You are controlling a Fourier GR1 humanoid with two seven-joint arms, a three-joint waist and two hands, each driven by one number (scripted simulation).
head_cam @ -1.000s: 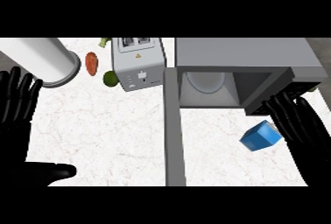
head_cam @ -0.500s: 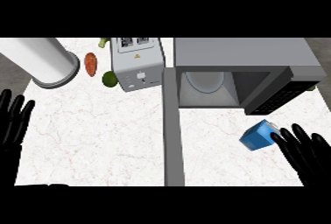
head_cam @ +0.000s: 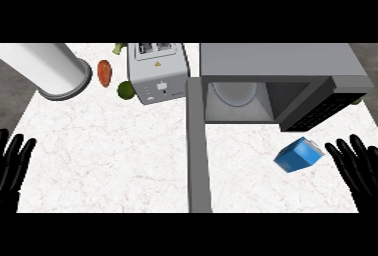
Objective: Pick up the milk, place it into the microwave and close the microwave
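Milk carton (head_cam: 299, 155) lies on the counter (head_cam: 111, 150) at five o'clock from the open microwave (head_cam: 277, 82), as my right hand (head_cam: 359, 165), fingers straight and empty, has drawn back beside it, grasp not yet made.

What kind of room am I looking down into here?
Most likely a kitchen: a pale marble-look counter carries a microwave with its door open, a silver toaster, and a small blue milk carton.
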